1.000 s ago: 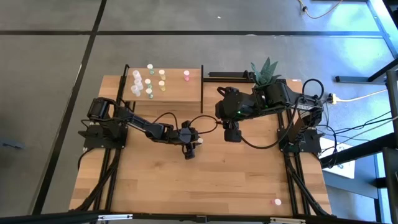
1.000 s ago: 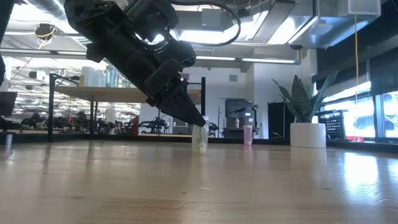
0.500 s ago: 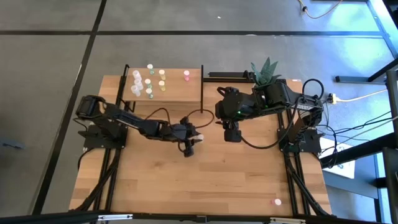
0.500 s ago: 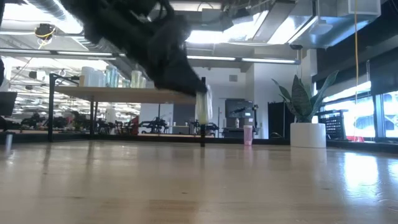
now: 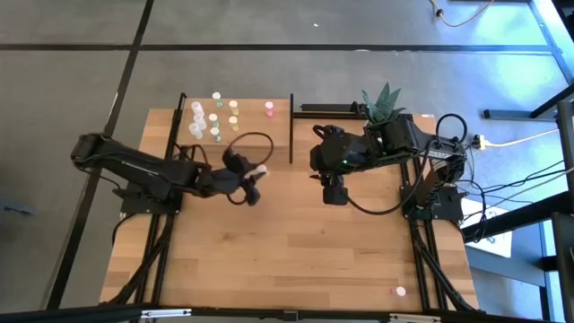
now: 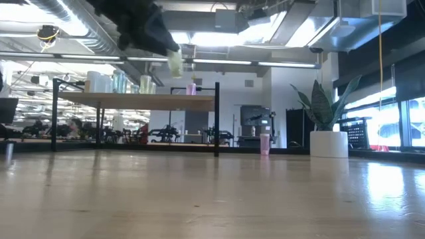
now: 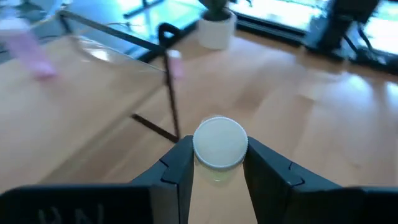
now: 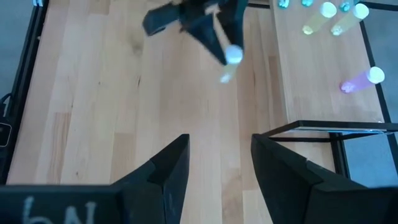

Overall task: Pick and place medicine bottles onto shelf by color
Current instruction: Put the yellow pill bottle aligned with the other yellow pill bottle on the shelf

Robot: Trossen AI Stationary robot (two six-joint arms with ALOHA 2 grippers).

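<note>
The white-capped bottle (image 7: 219,144) is held upright between the two fingers of the left gripper (image 5: 250,176), which is closed on its sides just under the cap, and it hangs in the air above the table (image 5: 296,242), not touching it. From the bottle, the shelf (image 5: 260,136) lies just beyond and a little to the left, so the coming move probably goes that way, toward the other bottles (image 5: 215,117) standing there. The left arm is clearly the nearer one. The right gripper (image 8: 214,163) waits with fingers apart over the table, beside the shelf's right post.
</note>
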